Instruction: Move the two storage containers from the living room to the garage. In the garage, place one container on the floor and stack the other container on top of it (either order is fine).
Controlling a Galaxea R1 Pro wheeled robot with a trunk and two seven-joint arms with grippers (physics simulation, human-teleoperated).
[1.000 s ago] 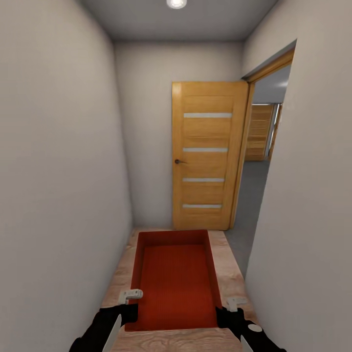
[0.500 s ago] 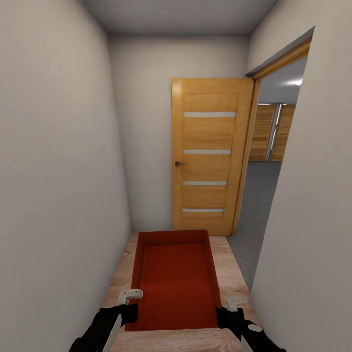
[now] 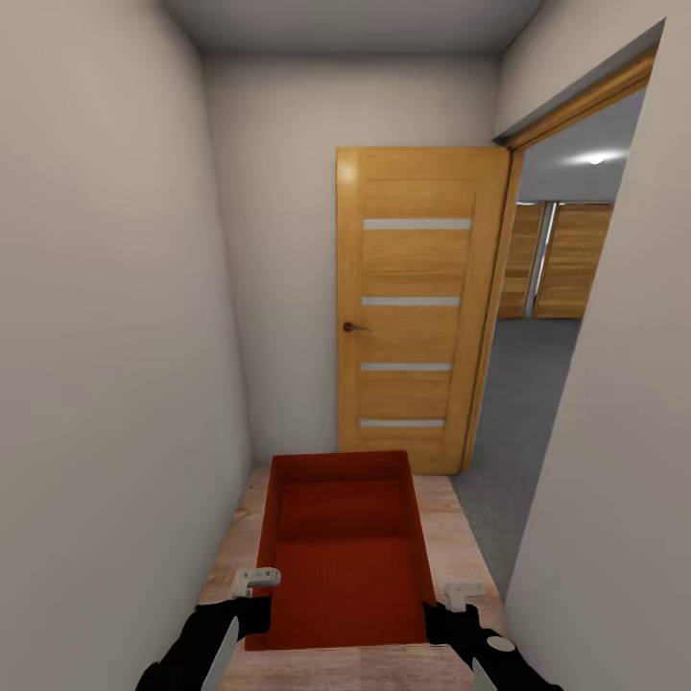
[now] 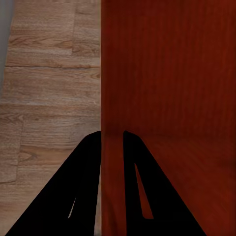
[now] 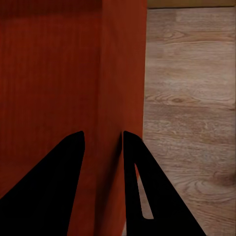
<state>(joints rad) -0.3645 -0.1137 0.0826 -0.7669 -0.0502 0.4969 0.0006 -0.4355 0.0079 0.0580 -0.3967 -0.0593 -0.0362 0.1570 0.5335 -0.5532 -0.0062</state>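
Walls [image 3: 115, 336] of plain grey-white close you in on both sides, forming a narrow corridor with a light wood plank floor [image 3: 451, 537] underfoot. Ahead stands an open door [image 3: 413, 307] of honey-coloured wood with four pale horizontal strips and a dark handle [image 3: 353, 327]. To its right a doorway [image 3: 552, 317] opens onto the garage, where you see a grey concrete floor [image 3: 523, 403] and wide wooden panel doors [image 3: 566, 261] at the far end.

Low in front of you is the rust-red container [image 3: 343, 557], open top up, lying lengthwise toward the door and held above the planks between your arms.

Your left end effector [image 3: 257, 580] sits at the container's left wall; in the left wrist view its two black fingers [image 4: 86, 187] are pressed onto that wall, one outside over the planks, one inside the box. Your right end effector [image 3: 463, 595] sits at the right wall; in the right wrist view its fingers [image 5: 140, 187] pinch that wall the same way, one on each face.
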